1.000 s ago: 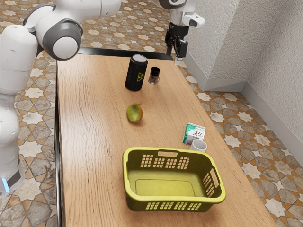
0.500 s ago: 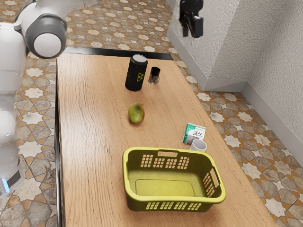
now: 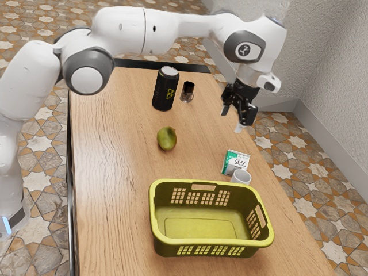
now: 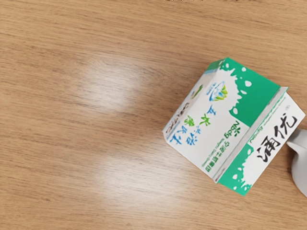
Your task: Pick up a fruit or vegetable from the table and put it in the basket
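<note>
Tool (image 3: 231, 119) wide, empty, raised near carton (image 3: 234, 163). Green fruit (image 3: 167, 138) on bench (image 3: 115, 172), between black can (image 3: 163, 92) and basket (image 3: 213, 242). You should centre over fruit while high, straddle narrower width, descend straight, close evenly mid-body; rounded sides could roll if nudged.
</note>
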`<state>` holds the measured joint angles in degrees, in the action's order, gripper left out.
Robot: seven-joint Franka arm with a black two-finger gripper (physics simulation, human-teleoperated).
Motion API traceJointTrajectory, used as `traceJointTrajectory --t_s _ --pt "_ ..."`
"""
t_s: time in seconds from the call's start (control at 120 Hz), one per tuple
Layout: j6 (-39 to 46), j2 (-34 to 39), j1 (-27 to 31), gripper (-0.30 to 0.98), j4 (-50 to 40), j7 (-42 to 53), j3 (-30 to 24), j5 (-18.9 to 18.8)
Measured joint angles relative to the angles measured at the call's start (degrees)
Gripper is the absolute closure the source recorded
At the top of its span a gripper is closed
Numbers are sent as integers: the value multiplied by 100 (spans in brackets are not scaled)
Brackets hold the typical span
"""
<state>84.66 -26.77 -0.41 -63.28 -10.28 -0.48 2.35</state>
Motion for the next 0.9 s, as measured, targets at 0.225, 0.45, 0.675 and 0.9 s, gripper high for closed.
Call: traceJointTrajectory --t_s 0.225,0.45,0.675,0.9 --pt "-75 -24 198 0 -152 728 144 19" --pt "193 30 196 0 -96 3345 -530 -298" --pt "370 12 210 0 -87 6005 -1293 -861" --pt "632 -160 549 0 -109 7807 -1332 -1168"
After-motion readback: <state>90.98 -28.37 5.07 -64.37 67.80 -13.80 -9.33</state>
